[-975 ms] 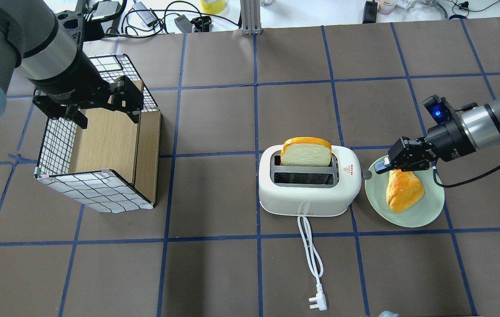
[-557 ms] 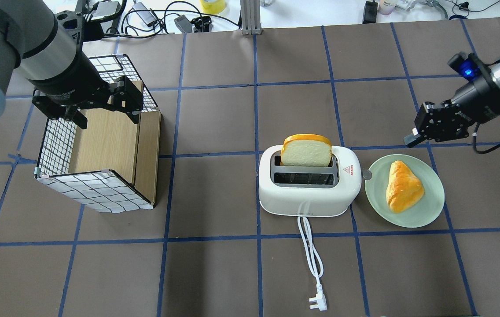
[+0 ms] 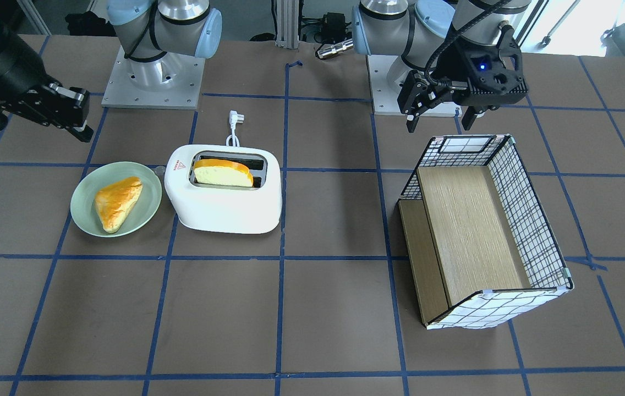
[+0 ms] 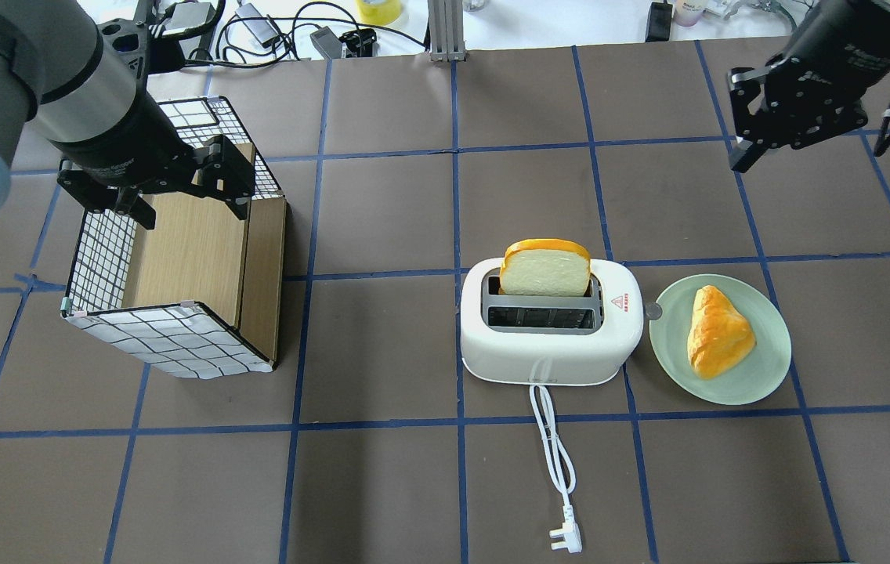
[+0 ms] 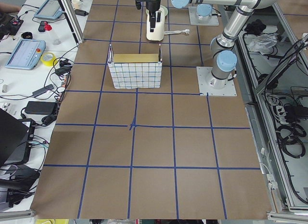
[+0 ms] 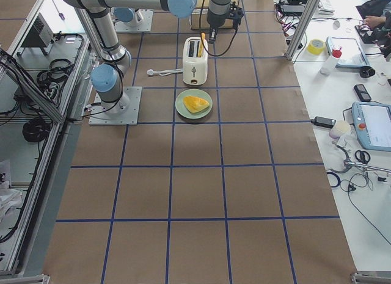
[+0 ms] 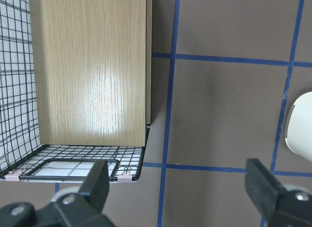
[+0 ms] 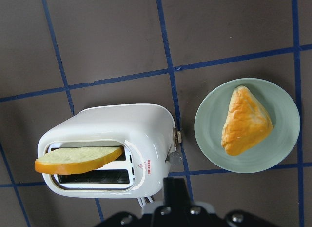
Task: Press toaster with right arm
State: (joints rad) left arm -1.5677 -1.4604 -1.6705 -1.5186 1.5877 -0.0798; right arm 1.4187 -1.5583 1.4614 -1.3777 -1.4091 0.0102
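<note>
The white toaster (image 4: 551,348) stands mid-table, with a bread slice (image 4: 545,270) sticking up out of its far slot. Its small grey lever (image 4: 653,311) is on the end that faces the green plate. The toaster also shows in the front view (image 3: 224,212) and the right wrist view (image 8: 131,129). My right gripper (image 4: 741,157) is shut and empty. It hangs high, well beyond and to the right of the toaster, touching nothing. My left gripper (image 4: 190,210) is open and empty above the basket (image 4: 171,345).
A green plate (image 4: 758,384) with a triangular pastry (image 4: 718,331) lies right beside the toaster's lever end. The white cord and plug (image 4: 566,539) trail towards the near edge. The checked basket with wooden boards lies on its side at the left.
My right gripper has drawn back from next to the toaster's lever, over the plate, up and away to the far right. The bread stands as high as before. The left arm has not moved.
</note>
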